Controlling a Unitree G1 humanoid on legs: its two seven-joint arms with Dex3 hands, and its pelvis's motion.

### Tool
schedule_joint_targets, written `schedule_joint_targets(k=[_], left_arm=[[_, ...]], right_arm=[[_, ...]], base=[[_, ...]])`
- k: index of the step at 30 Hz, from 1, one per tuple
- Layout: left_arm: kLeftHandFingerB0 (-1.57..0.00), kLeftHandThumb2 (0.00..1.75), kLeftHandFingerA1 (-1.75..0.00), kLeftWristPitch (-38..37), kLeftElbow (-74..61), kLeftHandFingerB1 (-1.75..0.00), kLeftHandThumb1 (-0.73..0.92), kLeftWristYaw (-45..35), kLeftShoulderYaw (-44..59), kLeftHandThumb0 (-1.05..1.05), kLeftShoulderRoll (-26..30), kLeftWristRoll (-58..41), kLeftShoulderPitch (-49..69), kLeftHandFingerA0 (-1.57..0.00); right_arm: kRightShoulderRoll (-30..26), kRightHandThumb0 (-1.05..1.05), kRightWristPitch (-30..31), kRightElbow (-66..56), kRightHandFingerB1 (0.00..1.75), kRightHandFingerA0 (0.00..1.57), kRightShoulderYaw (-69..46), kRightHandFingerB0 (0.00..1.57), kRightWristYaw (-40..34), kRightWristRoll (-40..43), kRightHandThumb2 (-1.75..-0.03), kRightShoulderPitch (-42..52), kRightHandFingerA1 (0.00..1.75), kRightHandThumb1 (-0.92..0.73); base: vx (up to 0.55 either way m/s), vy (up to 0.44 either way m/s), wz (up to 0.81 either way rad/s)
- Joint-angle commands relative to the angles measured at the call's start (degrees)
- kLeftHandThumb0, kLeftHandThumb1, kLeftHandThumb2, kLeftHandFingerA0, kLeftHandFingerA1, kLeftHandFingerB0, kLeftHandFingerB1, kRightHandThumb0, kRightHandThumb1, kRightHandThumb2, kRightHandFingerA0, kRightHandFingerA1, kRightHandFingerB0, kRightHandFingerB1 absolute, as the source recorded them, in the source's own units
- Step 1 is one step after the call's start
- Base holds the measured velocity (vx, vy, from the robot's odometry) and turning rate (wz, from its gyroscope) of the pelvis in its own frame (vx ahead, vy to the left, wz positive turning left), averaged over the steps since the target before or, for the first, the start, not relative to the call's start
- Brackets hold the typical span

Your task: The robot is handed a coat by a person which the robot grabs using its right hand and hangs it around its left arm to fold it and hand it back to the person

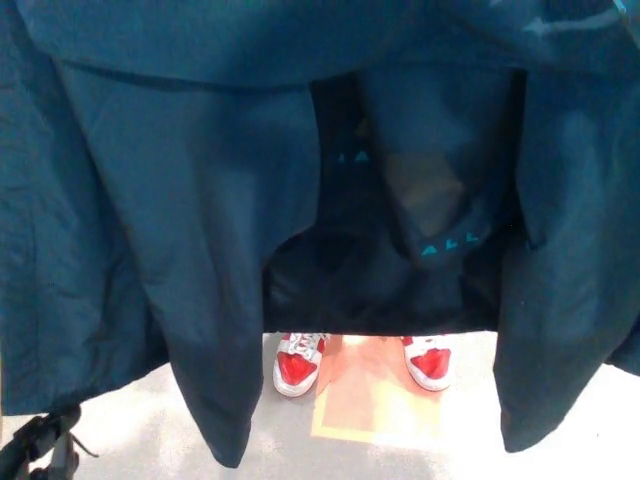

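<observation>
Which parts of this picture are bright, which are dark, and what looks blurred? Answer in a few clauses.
Head view: the coat fills most of the frame and is dim, its inner middle nearly black. Head view: the floor along the bottom is bright and pale. Head view: the shoes and the orange square are the clearest things. Head view: the teal lettering is soft, but partly readable.

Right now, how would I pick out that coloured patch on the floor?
A dark teal coat fills nearly the whole view. Below its hem, on the pale grey floor, lies the orange patch. It is flat and square, between two red-and-white shoes.
</observation>
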Motion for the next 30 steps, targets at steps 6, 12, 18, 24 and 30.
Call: schedule_joint_targets(k=[6,12,18,24,30], left_arm=[[-0.04,1.08,-0.29,-0.55,-0.43,-0.29,0.80,-0.84,0.75,-0.75,0.51,-1.99,1.07,-0.05],[-0.04,1.08,-0.30,0.52,-0.93,-0.30,0.80,-0.37,0.95,-0.73,0.17,-2.37,1.17,-0.04],[-0.05,1.08,-0.28,1.63,-1.37,-0.29,0.79,-0.75,1.30,-0.75,0.44,-2.94,0.99,-0.05],[-0.04,1.08,-0.28,2.05,-1.63,-0.28,0.79,-0.95,2.00,-0.76,0.35,-3.83,1.01,-0.04],[-0.06,1.07,-0.31,2.56,-1.78,-0.30,0.78,-0.38,1.83,-0.76,0.33,-3.56,0.98,-0.06]], right_arm=[[-1.69,-0.89,9.05,34.12,0.11,0.01,18.87,0.00,22.05,-11.54,-1.05,-22.79,0.25,-0.66],[2.20,-0.89,13.20,45.35,0.10,0.01,24.95,0.02,31.17,-10.84,-0.99,-31.31,0.13,-0.57],[5.39,-0.81,20.69,52.77,0.12,0.01,26.28,0.00,45.17,-4.20,-0.93,-36.75,0.28,-0.50],[5.91,-0.95,26.22,54.72,0.00,0.00,25.02,0.00,53.73,0.74,-0.97,-38.69,0.03,-0.54],[6.87,-0.99,26.45,58.23,0.02,0.00,24.33,0.06,58.53,1.71,-0.98,-40.21,0.00,-0.60]], base=[[0.00,0.000,0.00],[0.00,0.000,0.00],[0.00,0.000,0.00],[0.00,0.000,0.00],[0.00,0.000,0.00]])
